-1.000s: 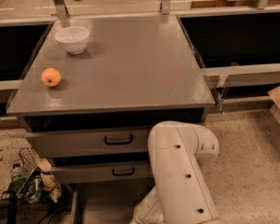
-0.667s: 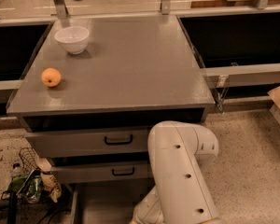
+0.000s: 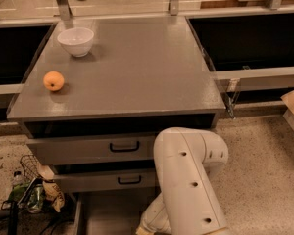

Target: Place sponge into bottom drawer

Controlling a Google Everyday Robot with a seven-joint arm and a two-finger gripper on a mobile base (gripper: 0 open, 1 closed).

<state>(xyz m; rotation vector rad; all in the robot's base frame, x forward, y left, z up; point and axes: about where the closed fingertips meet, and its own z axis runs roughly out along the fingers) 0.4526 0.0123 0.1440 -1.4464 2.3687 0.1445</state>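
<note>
The bottom drawer [image 3: 108,214] is pulled open at the foot of the grey cabinet; a strip of its grey floor and its left wall show. My white arm [image 3: 186,180] reaches down in front of it and covers its right part. The gripper is barely in view at the frame's lower edge. The sponge is not in view. An orange fruit [image 3: 54,81] lies on the left of the cabinet top [image 3: 137,67].
A white bowl [image 3: 76,41] stands at the back left of the cabinet top. Two upper drawers with black handles [image 3: 124,146] are shut. A wire basket with bottles and clutter [image 3: 29,190] sits on the floor at the left. A speckled floor lies at the right.
</note>
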